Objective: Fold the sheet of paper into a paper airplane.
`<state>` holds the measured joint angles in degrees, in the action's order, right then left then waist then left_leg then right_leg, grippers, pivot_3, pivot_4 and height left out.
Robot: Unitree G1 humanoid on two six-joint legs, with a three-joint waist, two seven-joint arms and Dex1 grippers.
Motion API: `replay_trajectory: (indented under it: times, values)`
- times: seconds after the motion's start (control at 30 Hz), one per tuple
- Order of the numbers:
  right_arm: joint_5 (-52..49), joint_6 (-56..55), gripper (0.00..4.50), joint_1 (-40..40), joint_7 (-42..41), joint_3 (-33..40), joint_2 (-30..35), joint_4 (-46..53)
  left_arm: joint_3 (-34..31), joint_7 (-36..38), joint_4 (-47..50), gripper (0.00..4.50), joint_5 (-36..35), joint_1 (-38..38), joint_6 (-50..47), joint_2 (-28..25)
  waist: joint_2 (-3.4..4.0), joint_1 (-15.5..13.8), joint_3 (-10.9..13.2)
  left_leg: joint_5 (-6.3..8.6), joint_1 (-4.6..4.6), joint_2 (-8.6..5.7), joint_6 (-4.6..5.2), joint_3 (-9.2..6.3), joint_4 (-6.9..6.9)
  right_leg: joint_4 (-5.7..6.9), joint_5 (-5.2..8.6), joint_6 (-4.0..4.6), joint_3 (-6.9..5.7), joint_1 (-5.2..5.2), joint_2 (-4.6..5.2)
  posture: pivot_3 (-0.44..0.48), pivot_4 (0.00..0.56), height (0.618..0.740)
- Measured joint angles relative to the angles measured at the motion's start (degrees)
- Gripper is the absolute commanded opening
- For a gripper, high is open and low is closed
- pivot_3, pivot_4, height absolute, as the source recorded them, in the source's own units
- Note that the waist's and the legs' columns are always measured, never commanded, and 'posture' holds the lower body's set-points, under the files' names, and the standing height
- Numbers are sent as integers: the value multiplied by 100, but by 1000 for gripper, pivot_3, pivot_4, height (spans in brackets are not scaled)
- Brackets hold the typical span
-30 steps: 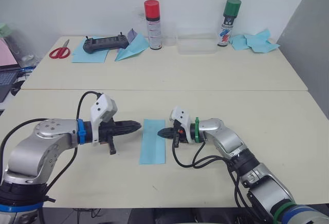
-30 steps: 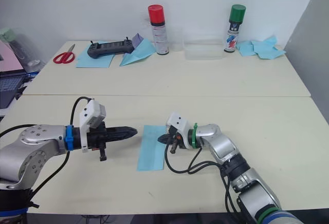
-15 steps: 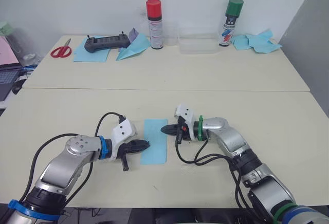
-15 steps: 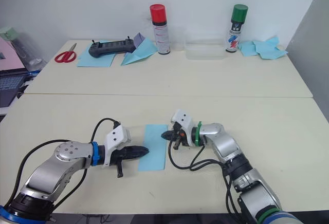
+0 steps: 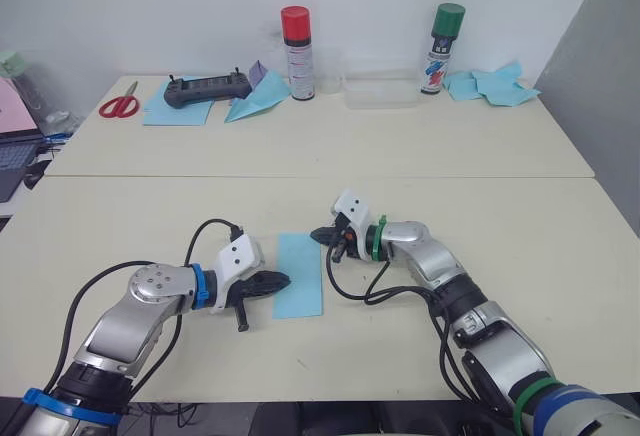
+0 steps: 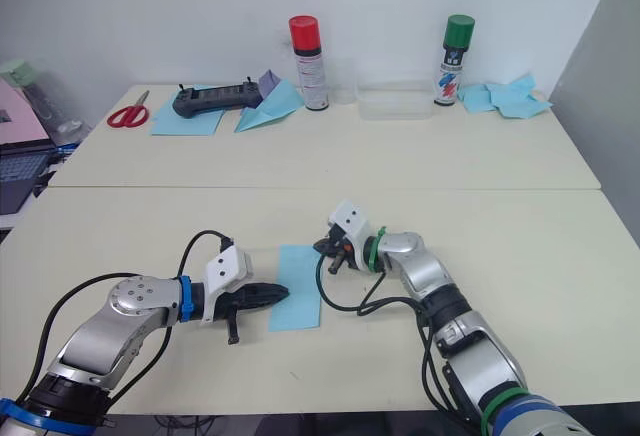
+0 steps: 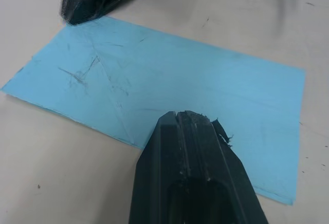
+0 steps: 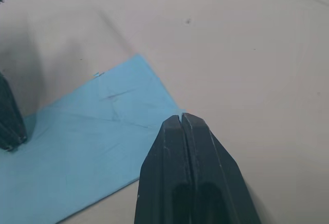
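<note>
The sheet of paper (image 5: 300,276) lies flat on the near table, a light-blue rectangle with faint crease lines (image 7: 110,88). My left gripper (image 5: 284,280) is shut, and its tip rests on the sheet's left edge, toward the near end. My right gripper (image 5: 316,235) is also shut, with its tip at the sheet's far right corner (image 8: 175,112). Neither gripper holds anything. In the left wrist view the right gripper (image 7: 90,3) shows at the sheet's far corner. The paper airplane is on the far table.
On the far table stand a red-capped spray can (image 5: 296,38), a green-capped can (image 5: 439,34) and a clear box (image 5: 382,89). There are also red scissors (image 5: 118,104), a black controller (image 5: 207,87) on a flat blue sheet (image 5: 168,111), a blue paper dart (image 5: 256,97) and crumpled blue scraps (image 5: 495,84).
My left gripper has dropped from the sheet's far left side to its near left edge. My right gripper has moved up to the far right corner. The sheet stays flat.
</note>
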<state>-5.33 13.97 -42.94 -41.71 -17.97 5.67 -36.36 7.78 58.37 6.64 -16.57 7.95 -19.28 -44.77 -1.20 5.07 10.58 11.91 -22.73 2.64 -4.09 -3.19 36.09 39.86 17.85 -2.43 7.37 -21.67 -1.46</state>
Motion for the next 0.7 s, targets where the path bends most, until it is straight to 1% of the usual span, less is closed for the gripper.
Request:
replay_trajectory:
  times: [0.13, 0.23, 0.3, 0.33, 0.47, 0.57, 0.67, 0.7]
  values:
    - [137, -394, 28, -191, 456, 155, -4, -424, 41, 57, -49, 0, 44, 44, 76, 0, -2, -10, -3, 0, -3, -4, 0, 0, -1, -3, 0, 0, -1, 0, 4, 0, 150, 740]
    - [114, -661, 28, -129, 381, 342, 63, -453, 65, 107, -66, 0, 81, 89, 93, 0, -2, -26, -3, 0, -16, -6, 0, -1, -1, -8, -8, -15, -2, 6, 7, 0, 150, 740]
    - [-134, -679, 28, 145, -4, 545, 167, -132, 72, 135, -67, 0, 84, 104, 98, 0, -1, -34, -1, 0, -21, -6, 0, -1, -6, -18, -13, -26, -5, 21, 8, 0, 150, 740]
    - [-303, -626, 28, 310, -300, 560, 215, 176, 75, 150, -70, 0, 88, 120, 98, 0, 5, -32, 2, 0, -24, -6, 0, -1, -11, -24, -17, -34, -5, 21, 9, 0, 150, 740]
    - [-635, -104, 28, 633, -1207, 355, 394, 1383, 82, 205, -111, 0, 118, 173, 91, 7, 16, -28, 9, 0, -22, -3, 0, -7, -22, -27, -16, -33, -13, 19, 8, 0, 150, 740]
    - [-668, 113, 28, 770, -1352, 183, 396, 1634, 89, 209, -112, 0, 122, 179, 88, 12, 16, -32, 9, 0, -21, -3, 0, -7, -22, -30, -6, -14, -12, 19, 8, 0, 150, 740]
    - [-358, 401, 28, 1067, -1389, -318, 491, 1732, 84, 209, -41, 0, 128, 143, 73, 7, 16, -31, 9, 1, -25, -4, 0, 2, -25, -50, -3, -8, -8, 18, 14, 0, 150, 740]
    - [-251, 409, 28, 1046, -1412, -414, 525, 1776, 77, 211, -14, 0, 129, 121, 57, -6, 18, -26, 4, 1, -21, -4, 0, 9, -28, -54, -3, -9, -5, 21, 17, 0, 150, 740]
